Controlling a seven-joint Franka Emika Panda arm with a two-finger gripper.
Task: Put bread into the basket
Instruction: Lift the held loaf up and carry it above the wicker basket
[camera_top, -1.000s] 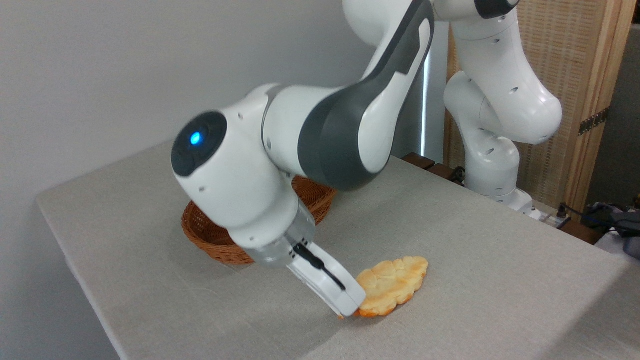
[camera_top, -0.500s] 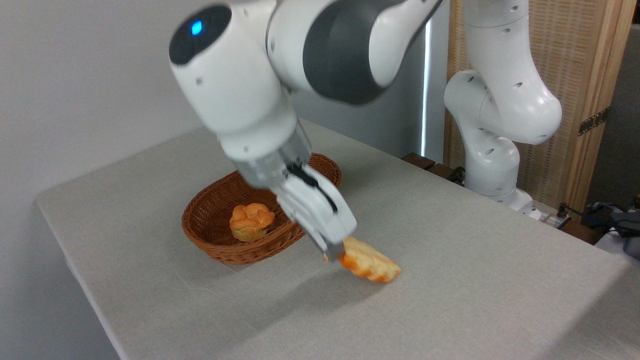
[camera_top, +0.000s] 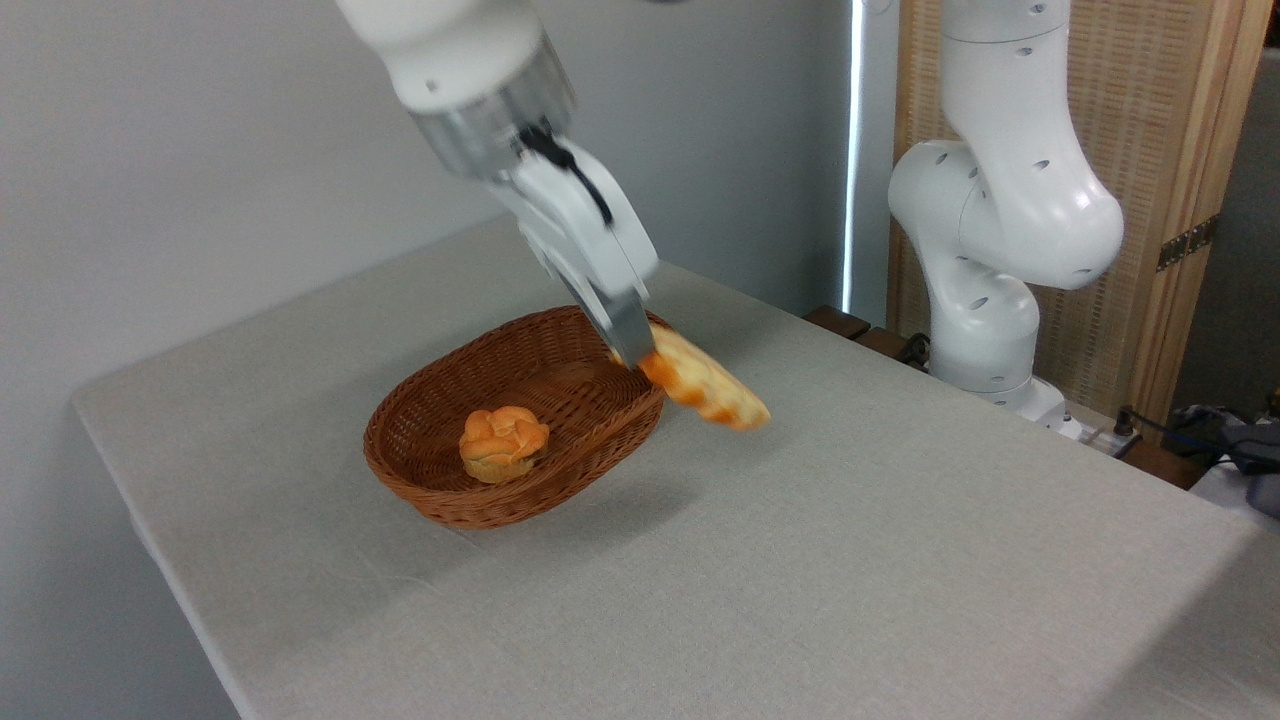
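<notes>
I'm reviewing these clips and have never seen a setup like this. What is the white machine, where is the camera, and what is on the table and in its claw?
The white machine is a jointed robot arm mounted at the table's far right edge. One fixed camera looks down across the grey-covered table from the front. The arm ends in a two-finger gripper, shut on one end of a long flat bread, which hangs tilted in the air beside the right rim of the basket. The brown wicker basket stands on the table and already contains a small round bun.
</notes>
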